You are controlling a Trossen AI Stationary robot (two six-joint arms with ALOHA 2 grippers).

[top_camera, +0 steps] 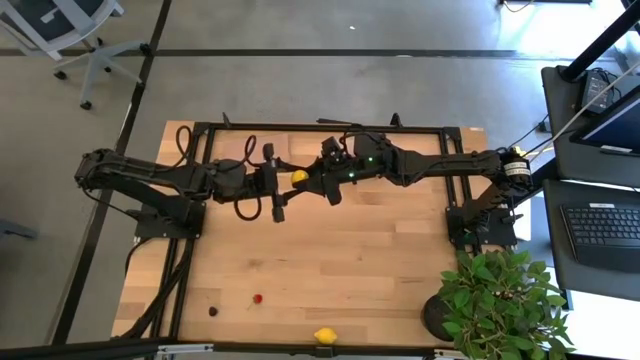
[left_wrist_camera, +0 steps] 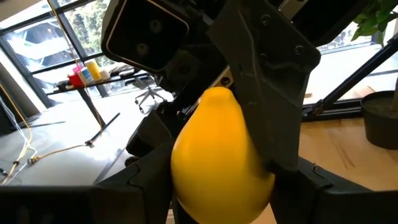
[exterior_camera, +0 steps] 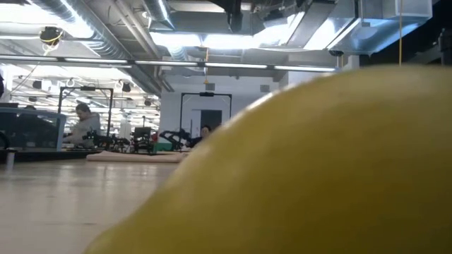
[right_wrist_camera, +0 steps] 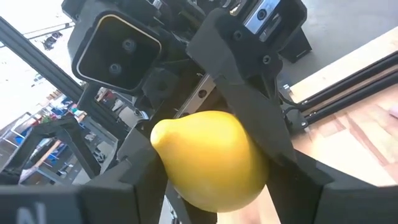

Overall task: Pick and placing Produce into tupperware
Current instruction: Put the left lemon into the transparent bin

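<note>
A yellow lemon (top_camera: 299, 177) sits between my two grippers above the table's middle, toward the far side. My left gripper (top_camera: 289, 179) reaches it from the left and my right gripper (top_camera: 310, 178) from the right, and both are shut on it. It fills the left wrist view (left_wrist_camera: 221, 155) and the right wrist view (right_wrist_camera: 211, 158). A second lemon (top_camera: 325, 336) lies at the table's near edge and blocks most of the low view (exterior_camera: 318, 169). A red strawberry (top_camera: 257, 298) and a dark berry (top_camera: 213, 311) lie near the near-left corner. The tupperware is out of view. My left gripper (left_wrist_camera: 224, 199) pinches the lemon's rounded end (left_wrist_camera: 186, 180) between its two fingers, coming level from the table's left. The lemon's pointed tip (left_wrist_camera: 217, 93) faces away from it. My right gripper (right_wrist_camera: 217, 199) pinches the same lemon at its wide body (right_wrist_camera: 249, 180), level from the table's right. Its fingers cross the left gripper's. The lemon's tip (right_wrist_camera: 158, 134) points sideways.
A green potted plant (top_camera: 500, 300) stands at the table's near-right corner. A black frame (top_camera: 320, 128) runs along the far edge and down both sides. A desk with a laptop (top_camera: 605, 225) stands off to the right. The table's middle is bare wood (top_camera: 350, 260).
</note>
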